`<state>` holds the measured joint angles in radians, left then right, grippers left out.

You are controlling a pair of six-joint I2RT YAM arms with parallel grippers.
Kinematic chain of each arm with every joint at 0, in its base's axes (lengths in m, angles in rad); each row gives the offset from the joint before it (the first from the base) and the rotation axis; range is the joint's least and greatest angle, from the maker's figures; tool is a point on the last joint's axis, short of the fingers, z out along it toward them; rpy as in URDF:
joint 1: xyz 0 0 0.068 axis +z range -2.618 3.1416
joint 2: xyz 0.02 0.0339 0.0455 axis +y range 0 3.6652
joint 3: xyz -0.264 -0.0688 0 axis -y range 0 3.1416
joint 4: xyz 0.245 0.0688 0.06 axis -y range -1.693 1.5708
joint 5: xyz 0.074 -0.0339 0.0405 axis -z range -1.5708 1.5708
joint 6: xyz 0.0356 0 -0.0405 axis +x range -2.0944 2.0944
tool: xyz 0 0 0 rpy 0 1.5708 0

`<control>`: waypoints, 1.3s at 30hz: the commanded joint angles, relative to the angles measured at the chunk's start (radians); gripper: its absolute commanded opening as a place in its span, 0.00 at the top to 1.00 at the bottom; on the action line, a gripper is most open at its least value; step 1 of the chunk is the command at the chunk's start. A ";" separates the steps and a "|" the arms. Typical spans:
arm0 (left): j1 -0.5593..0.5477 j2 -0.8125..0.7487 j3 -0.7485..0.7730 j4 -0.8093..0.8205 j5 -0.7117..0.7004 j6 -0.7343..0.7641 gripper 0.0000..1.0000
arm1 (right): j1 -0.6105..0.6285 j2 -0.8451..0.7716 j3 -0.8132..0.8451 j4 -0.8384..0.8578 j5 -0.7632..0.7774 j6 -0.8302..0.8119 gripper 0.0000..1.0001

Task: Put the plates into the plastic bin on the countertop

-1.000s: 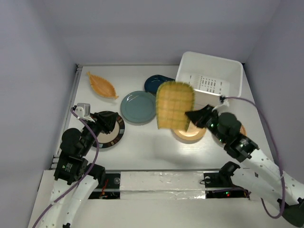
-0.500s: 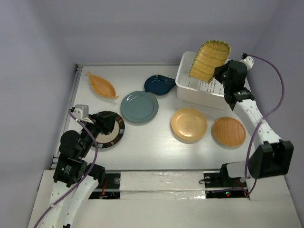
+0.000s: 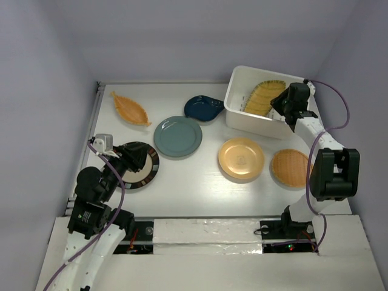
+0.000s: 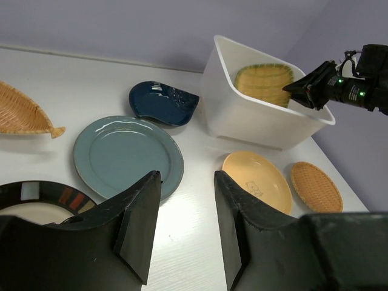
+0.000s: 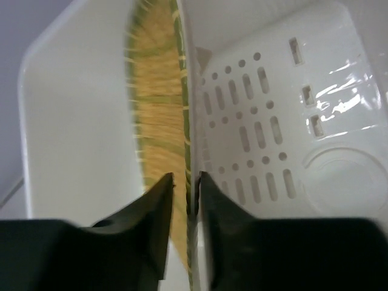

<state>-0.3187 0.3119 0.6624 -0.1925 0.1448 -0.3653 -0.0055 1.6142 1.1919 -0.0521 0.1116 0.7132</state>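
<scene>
My right gripper reaches into the white plastic bin and is shut on the rim of the yellow woven scoop plate, which leans inside the bin. In the right wrist view the fingers pinch the plate's edge above the slotted bottom. My left gripper is open and empty over the black-rimmed beige plate. On the countertop lie the orange leaf plate, grey-green plate, navy plate, plain orange plate and woven orange plate.
The left wrist view shows its open gripper above the white countertop, with the grey-green plate, the navy plate, the bin and the plain orange plate ahead. Grey-lilac walls enclose the table.
My right gripper carried the yellow woven plate from above the plain orange plate up over the bin, then lowered it inside. The left arm has not moved.
</scene>
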 commanded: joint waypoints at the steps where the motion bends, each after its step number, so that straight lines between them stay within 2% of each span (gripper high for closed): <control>1: -0.003 0.000 -0.004 0.033 -0.004 -0.006 0.62 | -0.001 -0.039 0.015 0.107 -0.012 -0.018 0.64; 6: -0.003 0.001 -0.004 0.031 -0.002 -0.007 0.62 | -0.001 -0.089 -0.012 0.100 0.022 -0.055 0.41; 9: -0.003 0.001 -0.004 0.031 -0.002 -0.007 0.62 | -0.001 -0.174 -0.064 0.118 0.025 -0.063 0.42; 10: -0.003 0.001 -0.004 0.031 -0.002 -0.007 0.62 | 0.009 -0.248 -0.093 0.144 0.017 -0.064 0.47; 12: -0.003 0.003 -0.004 0.031 -0.004 -0.006 0.62 | 0.030 -0.330 -0.153 0.213 -0.001 -0.069 0.66; 13: -0.003 0.003 -0.004 0.030 -0.005 -0.006 0.62 | 0.051 -0.365 -0.197 0.224 -0.022 -0.078 0.93; 14: -0.003 0.004 -0.004 0.028 -0.005 -0.007 0.62 | 0.112 -0.419 -0.215 0.227 -0.030 -0.084 1.00; 16: -0.003 0.006 -0.004 0.030 -0.005 -0.007 0.63 | 0.201 -0.451 -0.256 0.221 -0.039 -0.109 1.00; 17: -0.003 0.006 -0.004 0.030 -0.004 -0.006 0.63 | 0.305 -0.462 -0.273 0.222 -0.036 -0.110 1.00; 18: -0.003 0.007 -0.004 0.030 -0.007 -0.007 0.64 | 0.358 -0.461 -0.288 0.227 -0.038 -0.103 1.00; 21: -0.003 0.009 -0.004 0.028 -0.011 -0.007 0.75 | 0.525 -0.407 -0.366 0.293 -0.036 -0.043 1.00; 22: -0.003 0.010 -0.003 0.028 -0.016 -0.007 0.88 | 0.559 -0.383 -0.385 0.319 -0.038 0.007 0.98; 24: -0.003 0.010 0.000 0.022 -0.036 -0.011 1.00 | 0.636 -0.323 -0.399 0.354 -0.020 0.055 0.95; 27: -0.003 0.004 0.002 0.018 -0.050 -0.014 1.00 | 0.685 -0.190 -0.399 0.422 0.014 0.153 0.83; 28: -0.003 0.004 0.002 0.016 -0.050 -0.014 1.00 | 0.696 -0.119 -0.399 0.446 0.016 0.202 0.76; 32: -0.003 -0.007 0.003 0.016 -0.053 -0.015 0.97 | 0.731 0.024 -0.382 0.530 0.077 0.301 0.56; 34: -0.003 -0.008 0.003 0.015 -0.051 -0.015 0.94 | 0.731 0.074 -0.370 0.555 0.077 0.316 0.52; 39: -0.003 -0.008 0.003 0.016 -0.050 -0.014 0.90 | 0.731 0.206 -0.344 0.606 0.077 0.379 0.51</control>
<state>-0.3191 0.3115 0.6624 -0.1986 0.0998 -0.3756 0.7170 1.7836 0.8051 0.4343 0.1486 1.0245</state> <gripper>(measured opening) 0.095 0.486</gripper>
